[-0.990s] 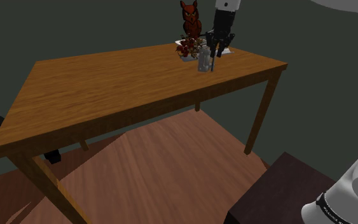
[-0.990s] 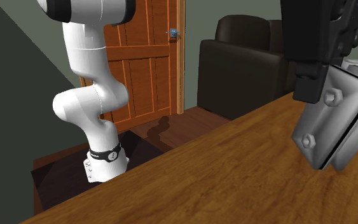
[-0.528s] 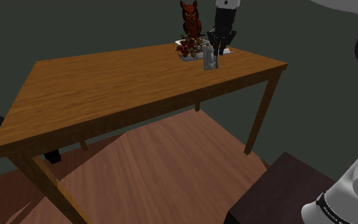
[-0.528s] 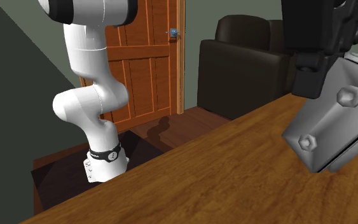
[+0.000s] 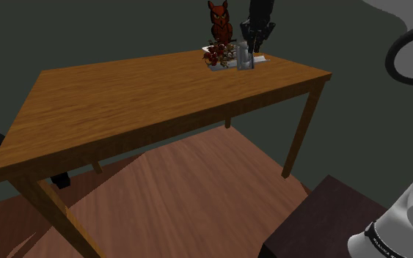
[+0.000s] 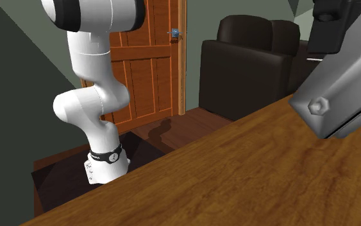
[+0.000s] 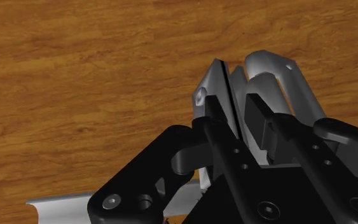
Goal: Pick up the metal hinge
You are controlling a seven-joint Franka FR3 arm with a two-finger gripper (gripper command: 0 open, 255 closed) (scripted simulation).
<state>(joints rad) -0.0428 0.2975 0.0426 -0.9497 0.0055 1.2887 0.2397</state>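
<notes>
The grey metal hinge hangs folded just above the far end of the wooden table, near the shoulder view's right. My black gripper is shut on it from above. In the second exterior view the hinge shows up close, tilted, with two bolt heads on its plate, clear of the table top. Its upper edge is covered by the gripper. In the wrist view the gripper clasps a thin hinge leaf between both fingers, with wood grain beyond.
A red-brown owl figure and a white dish of dark red pieces stand right beside the hinge. A dark armchair and a wooden door lie beyond the table. My dark stand sits at lower right.
The gripper has risen with the hinge in it. The hinge has left the table top and tilted further over.
</notes>
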